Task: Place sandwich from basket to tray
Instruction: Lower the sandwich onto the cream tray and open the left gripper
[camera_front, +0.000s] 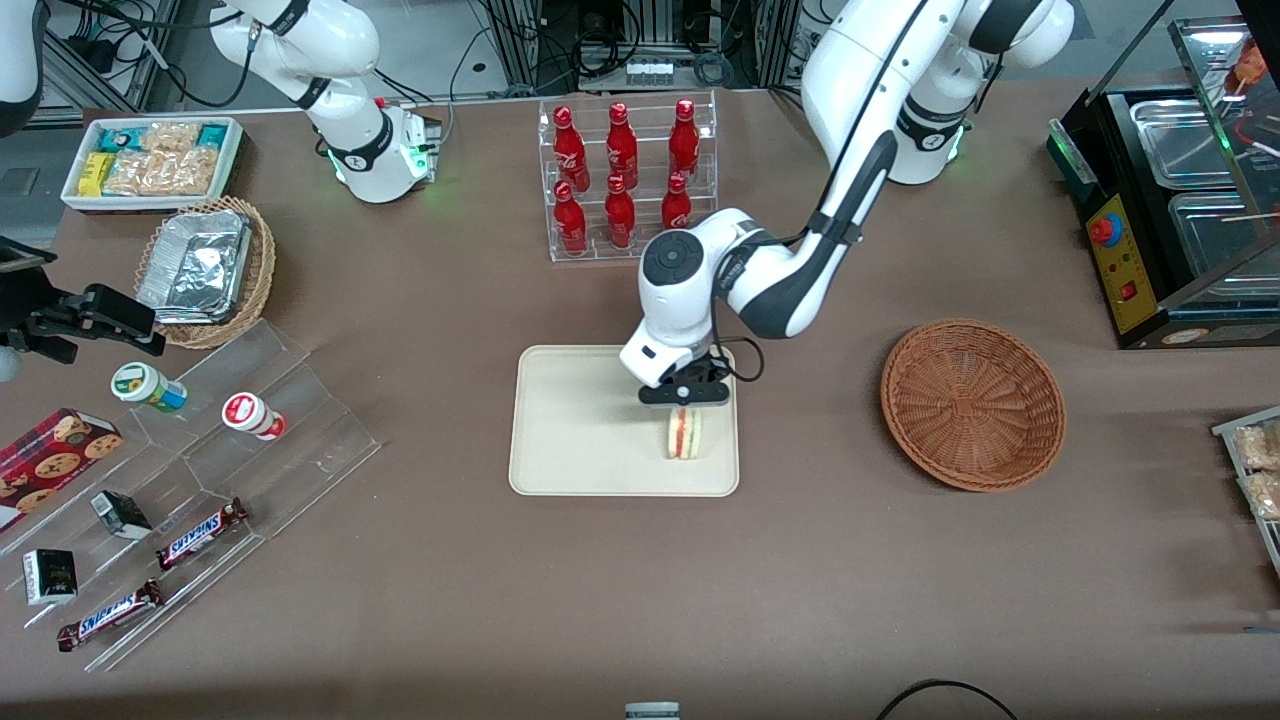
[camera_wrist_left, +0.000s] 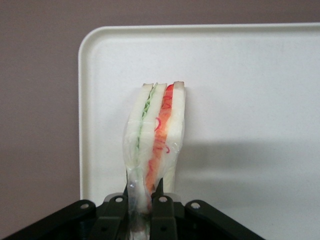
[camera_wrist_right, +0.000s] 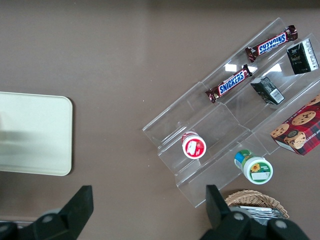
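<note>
– Six red bottles are kept in a clear rack, farther from the front camera than the tray. What is seen on the desk toward the working arm's end?

– One brown basket is seen there, well apart from the tray.

– And the tool?

– It is closed tight on the sandwich, which is held on edge over the tray, near one corner.

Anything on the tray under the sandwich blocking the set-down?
Nothing visible. The tool is shut on the sandwich, over the tray near its edge toward the basket. The tray surface around it is bare.
</note>
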